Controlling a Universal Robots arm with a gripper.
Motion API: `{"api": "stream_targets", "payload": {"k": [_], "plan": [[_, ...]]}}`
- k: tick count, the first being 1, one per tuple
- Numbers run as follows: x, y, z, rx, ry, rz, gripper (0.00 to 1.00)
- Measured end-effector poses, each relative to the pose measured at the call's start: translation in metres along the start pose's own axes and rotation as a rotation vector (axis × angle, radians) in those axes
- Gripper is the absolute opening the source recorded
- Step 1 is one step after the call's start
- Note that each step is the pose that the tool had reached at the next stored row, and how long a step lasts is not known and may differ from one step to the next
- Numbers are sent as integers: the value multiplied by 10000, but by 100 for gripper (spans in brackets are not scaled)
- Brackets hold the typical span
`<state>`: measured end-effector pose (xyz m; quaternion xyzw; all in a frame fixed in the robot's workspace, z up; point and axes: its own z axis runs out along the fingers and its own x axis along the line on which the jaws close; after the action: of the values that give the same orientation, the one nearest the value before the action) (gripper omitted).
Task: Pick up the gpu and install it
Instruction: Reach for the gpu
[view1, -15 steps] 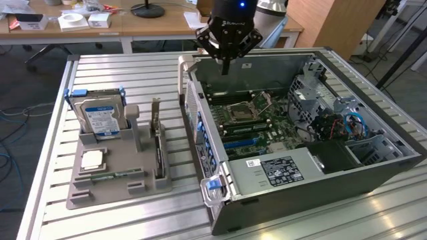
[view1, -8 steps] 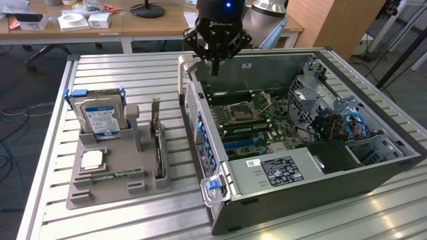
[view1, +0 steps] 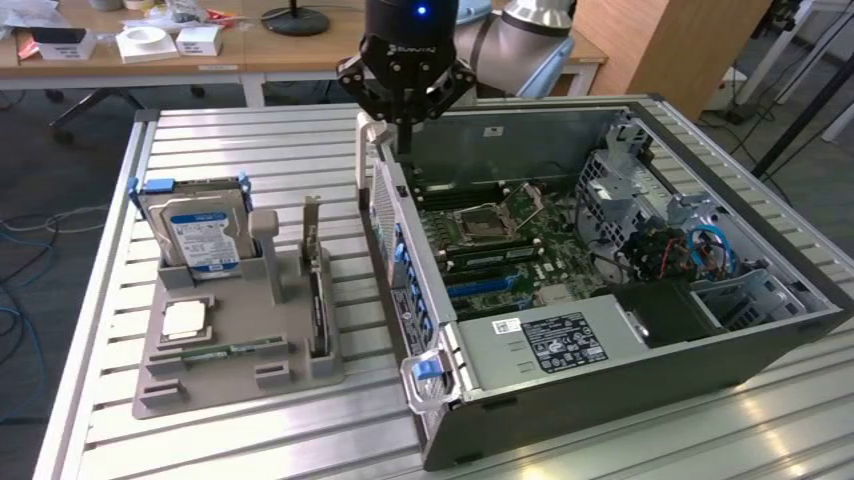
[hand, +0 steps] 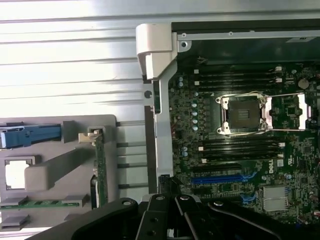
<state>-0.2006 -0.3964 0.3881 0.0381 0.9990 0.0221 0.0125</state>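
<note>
The gpu (view1: 316, 300) stands on its edge in a slot of the grey holder tray (view1: 227, 390) on the exterior view's left, its pale tan bracket pointing up. In the wrist view the gpu (hand: 100, 170) is a thin dark strip with the tan bracket end beside the tray (hand: 65, 130). My gripper (view1: 400, 135) hangs shut and empty above the back rim of the open computer case (view1: 641, 340), well apart from the gpu. The black gripper (hand: 172, 222) sits over the case's rear wall.
A silver hard drive (view1: 200, 235) with a blue-white label stands at the tray's back. A processor chip (view1: 184, 318) lies flat and a green memory stick (view1: 220, 352) stands on its edge on the tray. The slatted metal table (view1: 240, 150) carries everything; desks stand behind.
</note>
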Motion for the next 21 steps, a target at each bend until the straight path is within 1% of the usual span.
{"api": "stream_targets", "payload": {"k": [4,14,17,19,21], "plan": [[133,-8,3,0,0,7,10],[515,-31,8,2,0,26,10],[608,-35,15,0,-1,32,10],[655,-30,26,1,7,40,10],[708,-25,33,14,34,44,10]]}}
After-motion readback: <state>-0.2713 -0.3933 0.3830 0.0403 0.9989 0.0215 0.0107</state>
